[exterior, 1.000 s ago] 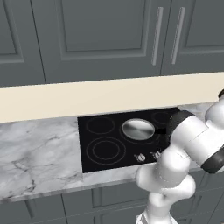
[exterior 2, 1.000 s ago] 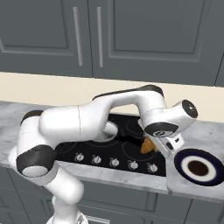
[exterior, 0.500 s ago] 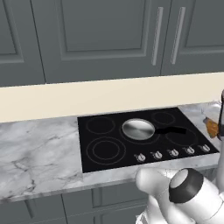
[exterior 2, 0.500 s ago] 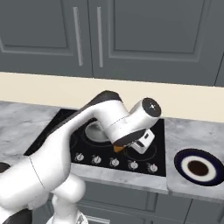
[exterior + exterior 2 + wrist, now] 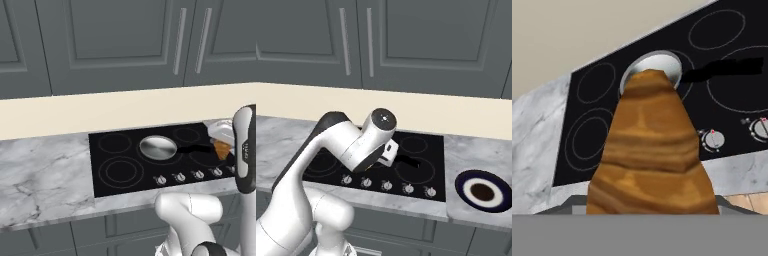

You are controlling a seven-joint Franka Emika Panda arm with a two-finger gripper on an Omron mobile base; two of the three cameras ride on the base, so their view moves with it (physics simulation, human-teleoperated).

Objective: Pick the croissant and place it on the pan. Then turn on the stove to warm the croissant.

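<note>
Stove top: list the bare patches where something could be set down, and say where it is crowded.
Bare: the marble counter left of the stove, and the two left burner rings. Crowded: the middle back, where the pan sits with its handle pointing right, and the right side, where the hand carries the croissant.

Glossy white rounded arm (image 5: 331, 150) segments, dark grey joint bands, round cap.

We see dark grey cabinet doors (image 5: 120, 45) with slim metal handles (image 5: 177, 41) filling the wall above. Under them runs a plain cream backsplash (image 5: 100, 112). A grey-veined white marble counter (image 5: 42, 175) stretches below, with more grey cabinet fronts (image 5: 115, 227) beneath its front edge. The light falls evenly.
</note>
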